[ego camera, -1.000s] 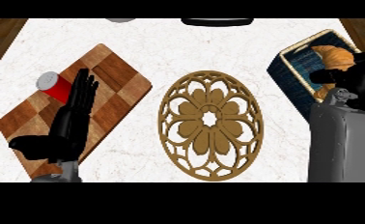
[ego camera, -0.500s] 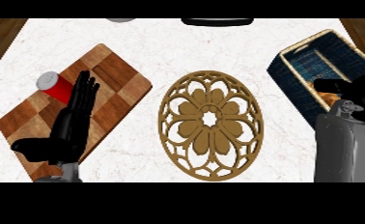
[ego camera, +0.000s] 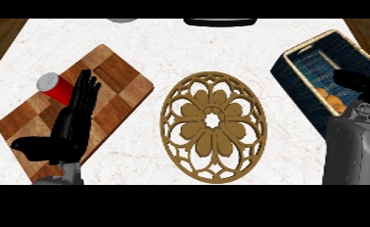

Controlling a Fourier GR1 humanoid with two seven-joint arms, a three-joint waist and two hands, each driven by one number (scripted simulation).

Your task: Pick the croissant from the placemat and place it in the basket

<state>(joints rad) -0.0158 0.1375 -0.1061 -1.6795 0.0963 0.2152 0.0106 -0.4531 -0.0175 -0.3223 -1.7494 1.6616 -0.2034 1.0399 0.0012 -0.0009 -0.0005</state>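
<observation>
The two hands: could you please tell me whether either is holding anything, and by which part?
Nothing is held. The left hand rests open over the cutting board; the croissant lies in the basket, apart from the right hand.

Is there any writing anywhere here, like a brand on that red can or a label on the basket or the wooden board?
None: no word, number or sign can be read in this view.
Red can: plain red side, grey top, no label showing.
Basket: woven blue wall only, no tag.
Wooden board: checkered wood, no print.
Placemat: a cut-out flower pattern, no letters.
</observation>
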